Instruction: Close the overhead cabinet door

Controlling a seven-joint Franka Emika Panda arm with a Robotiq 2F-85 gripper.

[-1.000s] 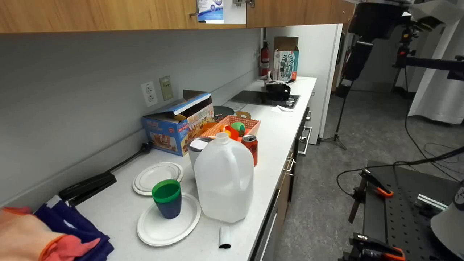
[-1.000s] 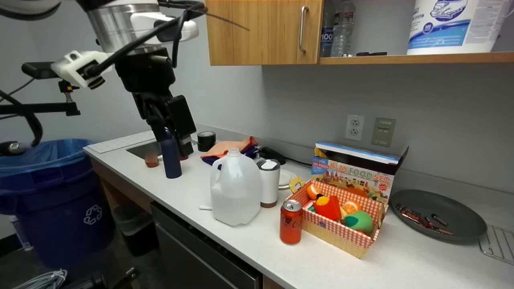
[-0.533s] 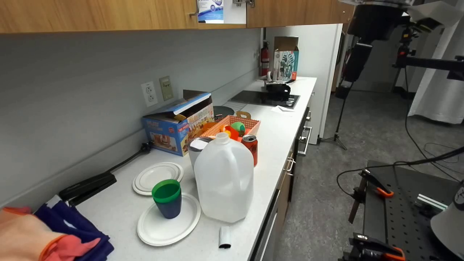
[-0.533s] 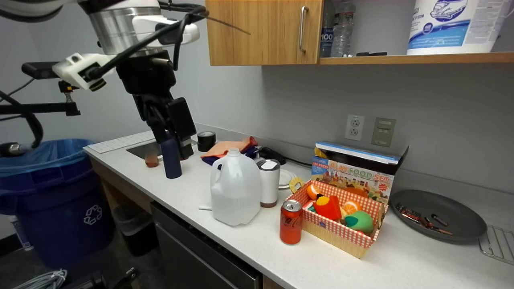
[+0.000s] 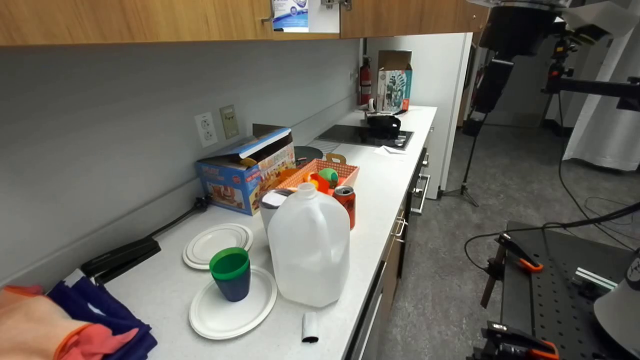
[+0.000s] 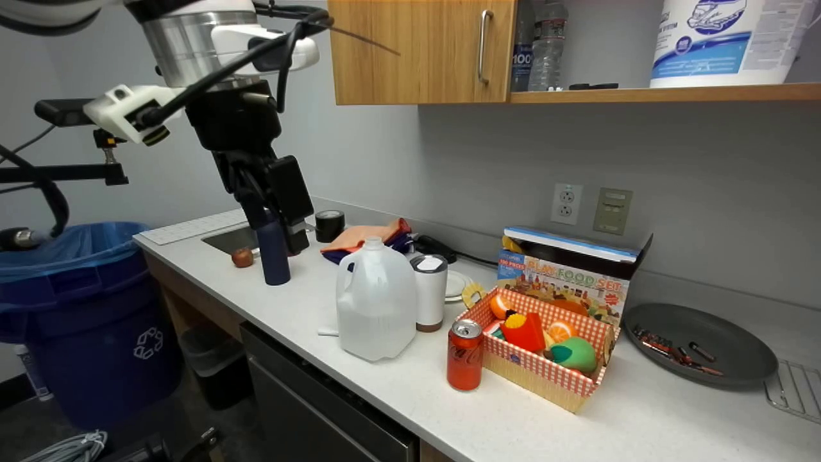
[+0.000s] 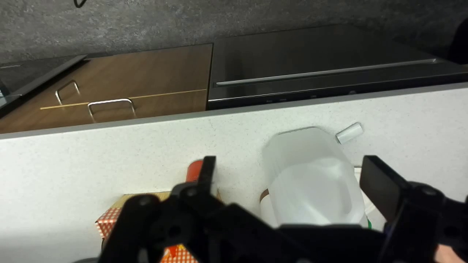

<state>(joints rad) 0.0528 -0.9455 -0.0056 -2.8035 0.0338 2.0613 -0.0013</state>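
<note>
The overhead cabinet door (image 5: 410,19) is a brown wooden panel. It stands swung out at the far side of an open compartment, with a metal hinge at its inner edge. A blue-and-white tub (image 6: 731,48) stands inside and also shows in an exterior view (image 5: 291,15). The neighbouring honey-brown door (image 6: 417,51) is shut and has a slim metal handle. My gripper (image 7: 289,159) is open and empty. It points down above the counter, apart from and lower than the cabinet. In an exterior view it hangs (image 5: 477,117) near the door's outer end, seen against the background.
A translucent jug (image 6: 376,301), a red can (image 6: 465,355), a checkered basket (image 6: 545,340) and a toy box (image 6: 571,276) stand on the counter. A dark plate (image 6: 699,346) lies beyond. A blue bottle (image 6: 274,256) shows near the gripper. Bottles (image 6: 546,51) stand in the cabinet.
My arm has shifted only very slightly. The cabinet door and the things on the counter have not moved.
</note>
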